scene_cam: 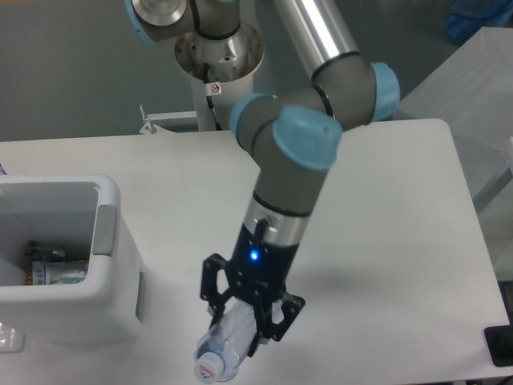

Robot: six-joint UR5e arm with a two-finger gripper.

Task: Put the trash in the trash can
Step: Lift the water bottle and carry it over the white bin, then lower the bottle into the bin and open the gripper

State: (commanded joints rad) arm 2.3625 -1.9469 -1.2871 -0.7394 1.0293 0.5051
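Observation:
A clear plastic bottle [227,343] with a white cap facing the camera is held up off the table, cap end toward the front edge. My gripper [250,314] is shut on the bottle's body, its black fingers [212,290] on either side. The white boxy trash can [120,273] stands at the left edge, well to the left of the gripper, with a grey strip [105,230] on its right rim. Some trash lies inside the can at its bottom. A bit of clear wrapper [8,338] shows at the lower left corner, in front of the can.
The robot's base [218,56] is mounted at the back of the white table [385,241]. A black object [498,346] sits at the lower right edge. Grey-white boxes [473,88] stand beyond the table's right side.

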